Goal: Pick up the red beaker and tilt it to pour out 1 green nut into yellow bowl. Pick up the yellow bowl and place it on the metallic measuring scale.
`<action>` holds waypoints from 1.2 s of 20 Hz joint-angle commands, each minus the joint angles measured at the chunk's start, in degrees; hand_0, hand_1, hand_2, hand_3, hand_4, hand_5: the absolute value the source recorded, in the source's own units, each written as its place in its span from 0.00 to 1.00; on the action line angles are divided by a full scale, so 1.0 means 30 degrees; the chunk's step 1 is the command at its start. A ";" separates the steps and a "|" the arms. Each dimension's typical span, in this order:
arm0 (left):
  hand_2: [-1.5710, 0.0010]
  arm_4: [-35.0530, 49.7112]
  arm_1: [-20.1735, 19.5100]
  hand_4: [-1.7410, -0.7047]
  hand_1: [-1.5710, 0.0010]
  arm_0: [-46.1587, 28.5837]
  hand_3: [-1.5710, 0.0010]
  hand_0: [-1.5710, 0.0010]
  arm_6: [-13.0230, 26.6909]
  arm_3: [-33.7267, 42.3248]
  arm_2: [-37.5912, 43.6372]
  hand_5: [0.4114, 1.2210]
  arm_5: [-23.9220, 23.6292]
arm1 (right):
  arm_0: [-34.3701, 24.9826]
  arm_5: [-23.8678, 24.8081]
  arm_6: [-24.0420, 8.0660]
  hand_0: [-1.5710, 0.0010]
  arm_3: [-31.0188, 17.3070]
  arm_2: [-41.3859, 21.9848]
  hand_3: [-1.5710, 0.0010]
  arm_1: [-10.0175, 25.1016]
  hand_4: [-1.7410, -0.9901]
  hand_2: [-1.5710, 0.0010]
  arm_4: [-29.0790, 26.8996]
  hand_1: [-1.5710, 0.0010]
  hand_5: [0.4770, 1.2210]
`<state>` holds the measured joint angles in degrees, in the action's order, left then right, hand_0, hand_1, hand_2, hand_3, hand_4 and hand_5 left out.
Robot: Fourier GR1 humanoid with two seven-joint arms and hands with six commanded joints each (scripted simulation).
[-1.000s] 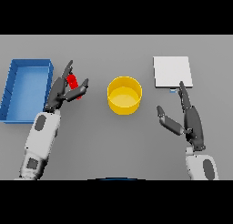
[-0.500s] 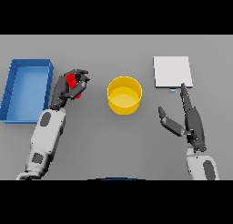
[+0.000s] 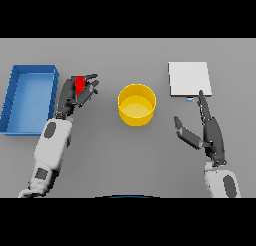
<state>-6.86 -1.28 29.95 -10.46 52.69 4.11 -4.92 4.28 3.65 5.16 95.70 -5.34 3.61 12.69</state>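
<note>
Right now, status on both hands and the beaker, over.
Left hand shut on red beaker, left of yellow bowl. Right hand open, idle below scale. Nothing lies between beaker and bowl.

A blue tray [image 3: 31, 70] sat on the left side of the grey surface [image 3: 130, 160]. It was a shallow rectangular box with raised walls, its long side running away from the viewer, and its lighter blue floor showed nothing inside. The surface was plain and matte.
</note>
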 commanded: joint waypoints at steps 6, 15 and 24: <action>0.01 -0.0315 -0.0411 0.02 0.01 0.0235 0.02 0.01 0.1003 0.2094 -0.1127 0.87 -0.0549 | 0.0027 0.0014 -0.0096 1.00 0.0196 -0.0114 1.00 0.0202 0.64 1.00 0.0339 1.00 0.24; 0.00 -0.3982 -0.2436 0.01 0.00 0.1765 0.01 0.00 0.4829 0.3092 -0.5126 0.86 0.0423 | 0.0046 0.0206 -0.0536 1.00 0.0248 -0.0137 1.00 0.0330 0.65 1.00 0.0754 1.00 0.27; 0.00 -0.9986 -0.4163 0.00 0.00 0.4921 0.00 0.00 0.7313 0.1201 -1.0200 0.91 0.0901 | 0.0267 -0.0054 -0.0693 1.00 0.0517 -0.0345 1.00 0.0087 0.64 1.00 0.0542 1.00 0.29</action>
<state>-36.76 -13.77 44.72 11.56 56.30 -26.47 -2.24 5.09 3.49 3.13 97.25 -6.38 3.86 14.32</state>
